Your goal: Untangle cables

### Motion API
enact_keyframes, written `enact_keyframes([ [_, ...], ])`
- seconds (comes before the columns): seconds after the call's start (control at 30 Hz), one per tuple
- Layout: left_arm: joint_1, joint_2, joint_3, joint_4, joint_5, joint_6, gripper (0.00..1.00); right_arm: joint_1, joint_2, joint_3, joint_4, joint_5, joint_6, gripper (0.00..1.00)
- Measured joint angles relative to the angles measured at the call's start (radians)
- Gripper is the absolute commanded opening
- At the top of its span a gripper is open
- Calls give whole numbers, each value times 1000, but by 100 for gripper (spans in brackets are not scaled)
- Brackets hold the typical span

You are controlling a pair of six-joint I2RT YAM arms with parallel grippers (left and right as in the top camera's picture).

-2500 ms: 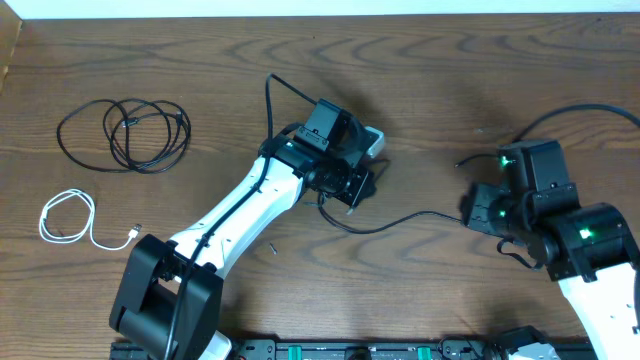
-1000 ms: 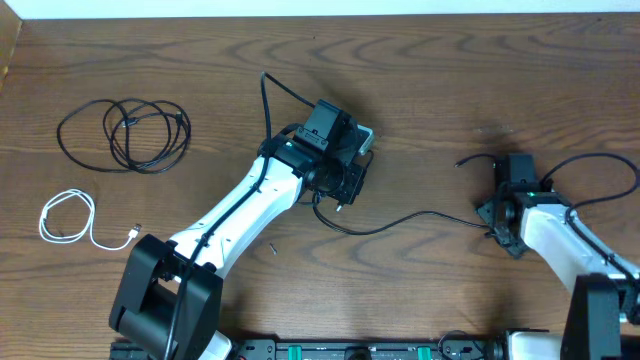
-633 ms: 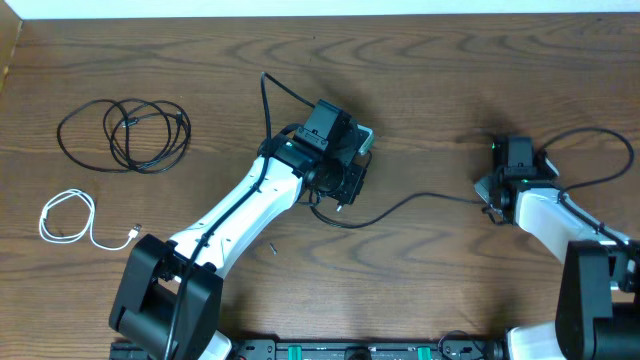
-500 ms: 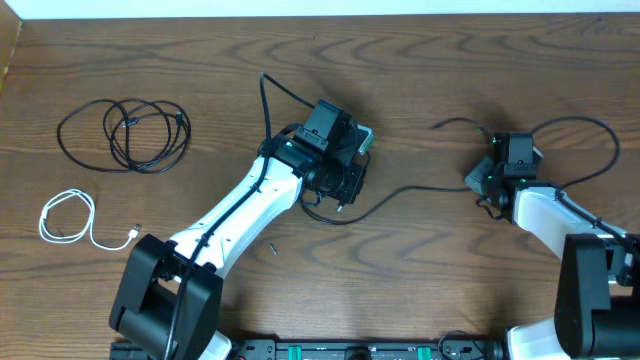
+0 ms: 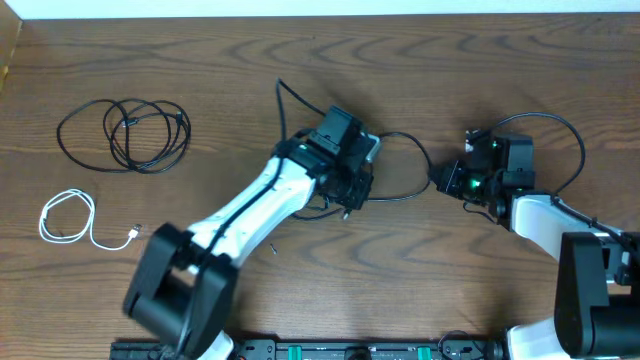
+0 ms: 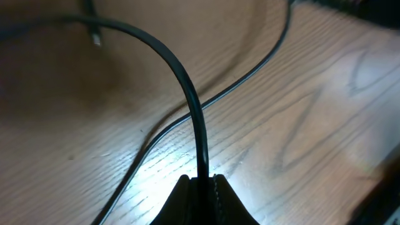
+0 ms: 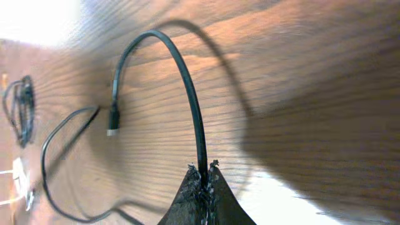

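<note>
A thin black cable loops across the middle of the table between both grippers. My left gripper is shut on one stretch of it, which arcs up from the closed jaws toward a small plug. My right gripper is shut on the same cable; from its jaws the cord curves over to a plug hanging above the wood. A second black cable lies coiled at the far left. A short white cable lies below it.
The thicker black wires of the arms curl beside the right arm. The left arm's white link crosses the table diagonally. A small dark speck lies on the wood near the front.
My right gripper has moved left and down to the black cable and shut on it. The cable between them has gone from nearly straight to a slack loop. The left gripper shifted slightly down.
</note>
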State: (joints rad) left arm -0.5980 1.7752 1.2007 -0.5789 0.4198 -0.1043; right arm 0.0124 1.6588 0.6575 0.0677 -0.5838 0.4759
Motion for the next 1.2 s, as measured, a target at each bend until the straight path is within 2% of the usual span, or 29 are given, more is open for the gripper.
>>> enact_keyframes([
  [0.17,-19,100,0,10,26,2,8,0,-4,0,-7,-18,-10,1],
  [0.33,-62,110,0,33,56,53,9,8,-4,0,-26,-7,-13,1],
  [0.43,-108,110,0,68,11,80,9,18,-4,0,-40,-2,-14,1],
  [0.57,-173,110,0,133,-132,95,9,38,-4,0,-61,1,-14,1],
  [0.73,-232,110,0,184,-300,109,17,40,-4,0,-72,2,-14,1],
  [0.8,-237,110,0,194,-340,113,25,40,-4,0,-78,4,-14,1],
  [0.83,-237,110,0,196,-353,114,31,40,-4,0,-82,5,-14,1],
  [1.07,-234,110,0,198,-400,113,39,40,-4,0,-105,26,-14,1],
  [1.2,-234,110,0,198,-405,117,55,40,-4,0,-107,31,-14,1],
])
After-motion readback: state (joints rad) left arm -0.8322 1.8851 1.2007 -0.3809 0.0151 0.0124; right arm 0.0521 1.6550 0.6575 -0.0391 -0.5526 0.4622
